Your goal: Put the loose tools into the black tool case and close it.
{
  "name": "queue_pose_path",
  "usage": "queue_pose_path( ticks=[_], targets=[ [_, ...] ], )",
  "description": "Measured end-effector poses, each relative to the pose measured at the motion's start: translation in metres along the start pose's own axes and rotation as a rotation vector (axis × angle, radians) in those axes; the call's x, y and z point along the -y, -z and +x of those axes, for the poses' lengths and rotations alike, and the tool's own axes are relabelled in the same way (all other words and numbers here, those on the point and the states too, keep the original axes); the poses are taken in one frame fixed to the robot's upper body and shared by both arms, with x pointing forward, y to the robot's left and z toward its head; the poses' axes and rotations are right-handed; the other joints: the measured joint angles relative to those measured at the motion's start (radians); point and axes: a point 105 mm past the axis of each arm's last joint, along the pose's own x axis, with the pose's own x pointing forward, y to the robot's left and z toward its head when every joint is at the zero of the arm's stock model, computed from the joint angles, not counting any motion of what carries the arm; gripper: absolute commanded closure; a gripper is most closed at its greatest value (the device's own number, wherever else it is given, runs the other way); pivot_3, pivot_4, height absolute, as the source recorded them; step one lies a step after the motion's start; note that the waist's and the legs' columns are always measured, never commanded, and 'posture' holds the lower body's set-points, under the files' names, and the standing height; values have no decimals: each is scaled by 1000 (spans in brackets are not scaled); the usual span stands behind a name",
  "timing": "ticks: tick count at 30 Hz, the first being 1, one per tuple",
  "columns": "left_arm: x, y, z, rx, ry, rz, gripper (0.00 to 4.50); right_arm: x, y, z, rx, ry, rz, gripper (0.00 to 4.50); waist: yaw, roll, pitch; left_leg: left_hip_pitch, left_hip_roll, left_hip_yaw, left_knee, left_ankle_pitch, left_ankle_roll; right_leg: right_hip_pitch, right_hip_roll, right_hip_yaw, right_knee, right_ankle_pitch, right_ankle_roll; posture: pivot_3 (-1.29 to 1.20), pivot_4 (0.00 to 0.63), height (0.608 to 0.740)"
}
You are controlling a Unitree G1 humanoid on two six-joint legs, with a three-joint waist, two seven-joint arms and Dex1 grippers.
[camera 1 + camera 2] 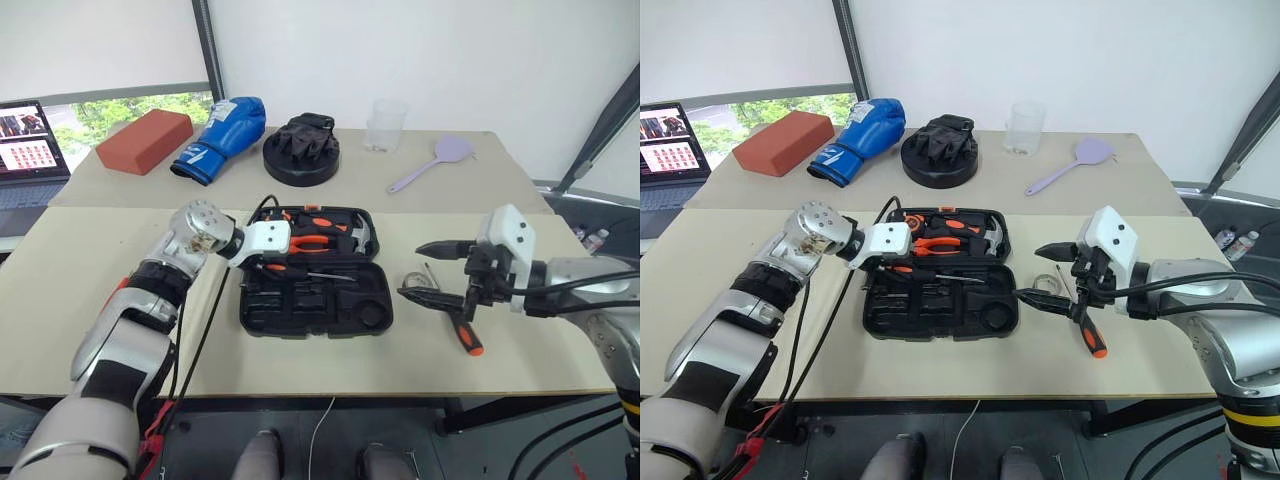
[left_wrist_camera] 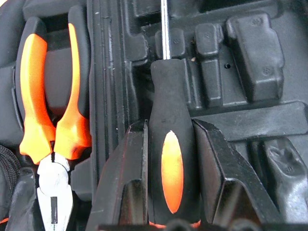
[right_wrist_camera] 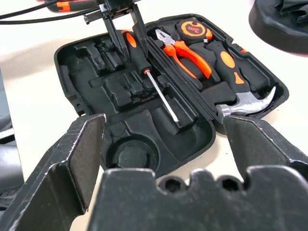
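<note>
While the left gripper (image 1: 262, 262) clamps a screwdriver (image 3: 144, 65) lengthwise over the case (image 1: 315, 310), the empty right gripper (image 1: 432, 270) gapes nearest another screwdriver (image 1: 466, 335).

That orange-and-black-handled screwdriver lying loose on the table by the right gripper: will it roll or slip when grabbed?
The orange-and-black-handled screwdriver probably rolls if nudged, as its handle looks rounded. It is likely stiff and light: a slim shaft. The handle looks rubbery, so slipping seems unlikely.
</note>
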Motion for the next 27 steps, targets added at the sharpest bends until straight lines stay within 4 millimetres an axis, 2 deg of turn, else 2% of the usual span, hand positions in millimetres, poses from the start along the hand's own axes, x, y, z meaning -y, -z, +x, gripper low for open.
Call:
queue_pose_path(
  ticks=[7,10,13,22,23,27],
  targets=[
    [0,-1,-3,15,8,-31,104,-1,-2,-1,4,5,-10,0,0,0,0,0,0,0,1,0,0,0,0,0,1,0,0,0,150,735],
    [-2,-1,-5,25,-8,-50,104,-1,-2,-1,5,3,-10,0,0,0,0,0,0,0,2,0,0,1,0,0,1,1,1,0,150,735],
    [-6,-5,-8,39,-21,-68,917,-1,-4,-1,9,0,-18,0,0,0,0,0,0,0,2,0,0,1,0,0,1,1,1,0,150,735],
    [-10,-12,3,45,-44,-71,4272,3,-3,1,2,-4,-12,0,0,0,0,0,0,-1,2,0,1,1,0,0,1,1,1,0,150,735],
    [-10,-11,4,45,-50,-76,4444,3,-2,1,-1,-4,-9,0,0,0,0,0,0,-1,2,0,1,1,0,0,1,1,1,0,150,735],
    [-11,-11,8,47,-62,-64,4444,4,-1,1,-3,-1,-5,0,0,0,0,0,0,-1,2,0,1,1,0,0,1,1,1,0,150,735]
  ],
)
